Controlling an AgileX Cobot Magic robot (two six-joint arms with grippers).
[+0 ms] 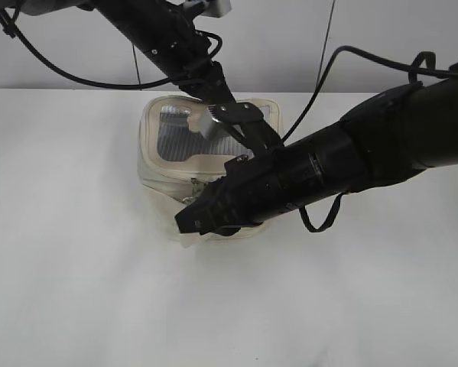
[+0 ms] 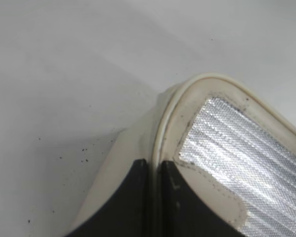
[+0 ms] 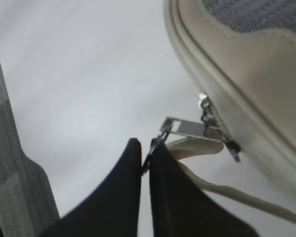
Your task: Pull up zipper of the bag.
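Both grippers engaged: left gripper (image 2: pixel 154 197) clamps the bag (image 2: pixel 222 148) rim; right gripper (image 3: pixel 145 163) pinches the zipper (image 3: pixel 197 129) pull. Pulling step; next, release with both grippers.

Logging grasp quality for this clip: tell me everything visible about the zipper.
The zipper runs as a cream track under the piped top rim of the bag. Its small silver metal slider sits on the bag's side wall, with a flat silver pull sticking outward. The right gripper is shut on the pull's ring end. The left gripper pinches the rim elsewhere.
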